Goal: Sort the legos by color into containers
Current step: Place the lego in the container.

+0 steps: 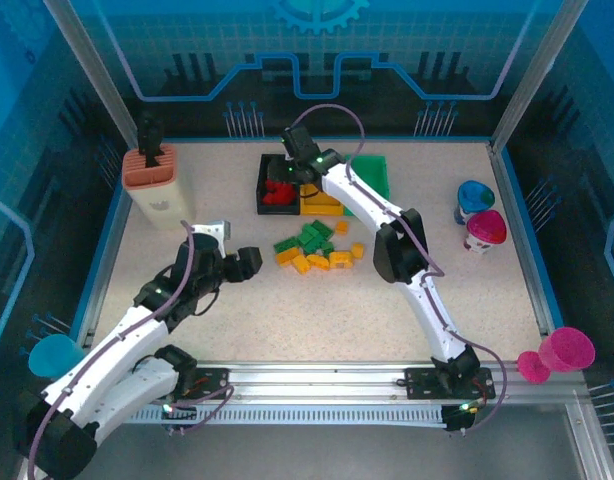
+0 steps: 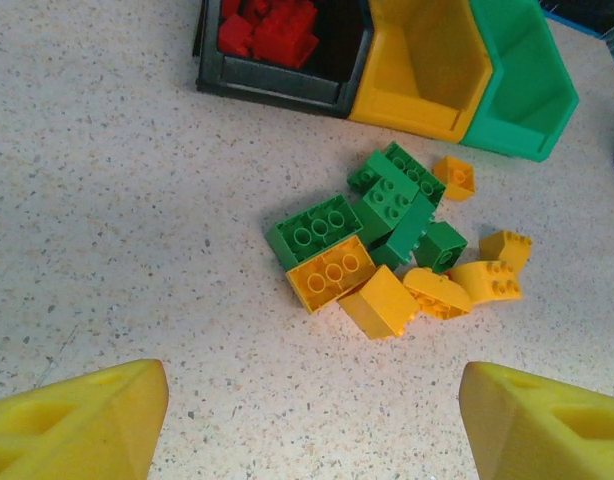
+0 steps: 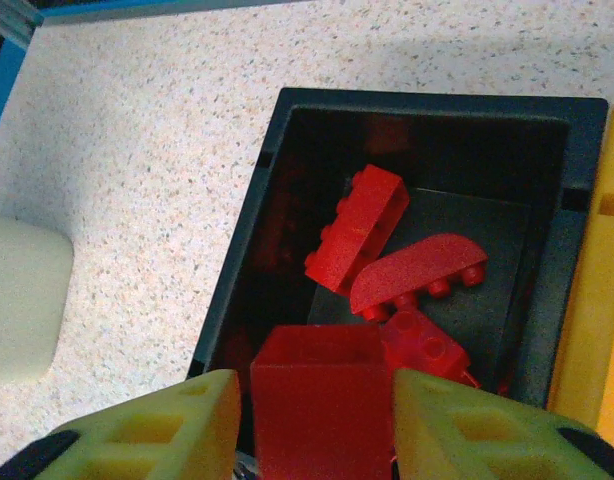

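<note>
Our right claw clamps a red lego over the far black bin. Our left claw, spread apart, hangs seemingly just left of the green and yellow legos mid-table.

**Three views, one shared bin**

Your top external camera sits high behind the arms and looks down over the whole table. Your left wrist camera faces forward and down, fairly near the loose legos at mid-frame. Overhead, the same loose legos lie at centre. Your right wrist camera hangs very close over the black bin, with a red brick looming large at bottom centre. Overhead the black bin sits upper centre. In the left wrist view the black bin sits at the top edge.
</note>
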